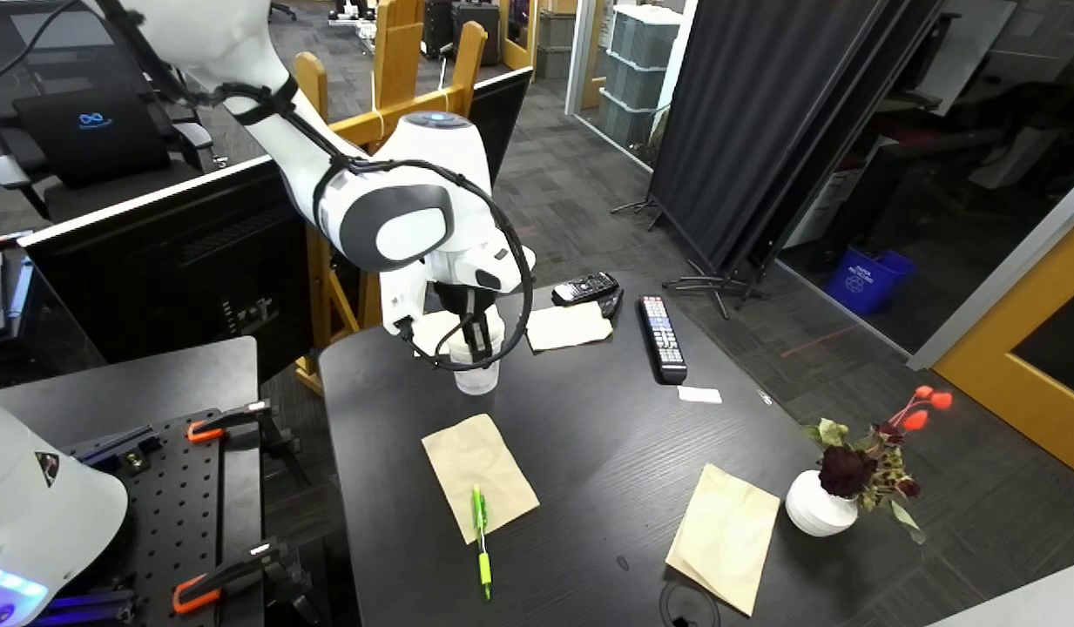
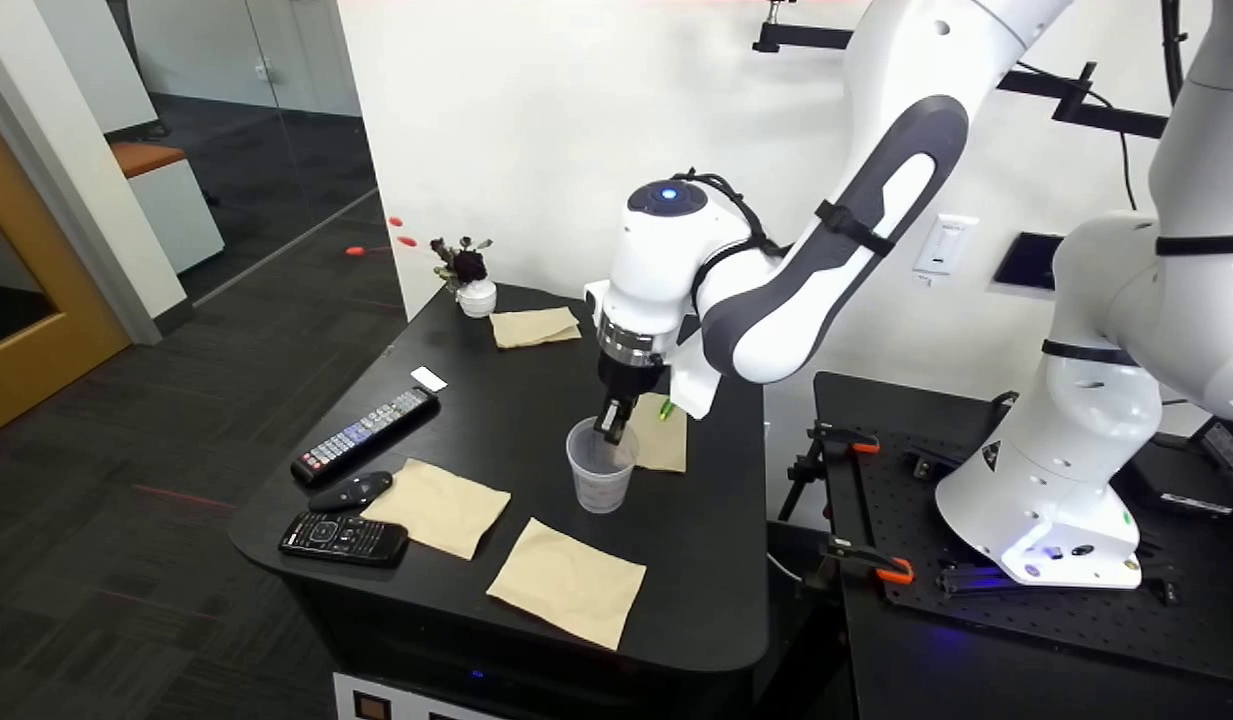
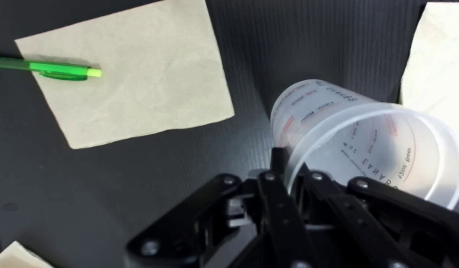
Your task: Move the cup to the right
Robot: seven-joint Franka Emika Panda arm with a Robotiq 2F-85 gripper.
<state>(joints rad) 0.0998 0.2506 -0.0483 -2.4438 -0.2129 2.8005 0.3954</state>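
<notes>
Your gripper is clamped on the cup, pinching its wall with one finger inside the rim and the other outside. The cup has its mouth upward above the dark table; you cannot tell from these views whether its base touches the tabletop. Near the cup you have a tan napkin, with a green pen lying partly on it and partly past its edge. The cup is between that napkin and a second napkin, and a third napkin lies near the second.

Past the third you find a curved remote, a small remote and a long remote, with a white card just beside one end of the long one. Well apart from your gripper, a fourth napkin lies beside a white vase of dark and red flowers.

Beyond the table, in an exterior view, you see a monitor, a wooden easel, an office chair, a dark curtain and a blue bin.
</notes>
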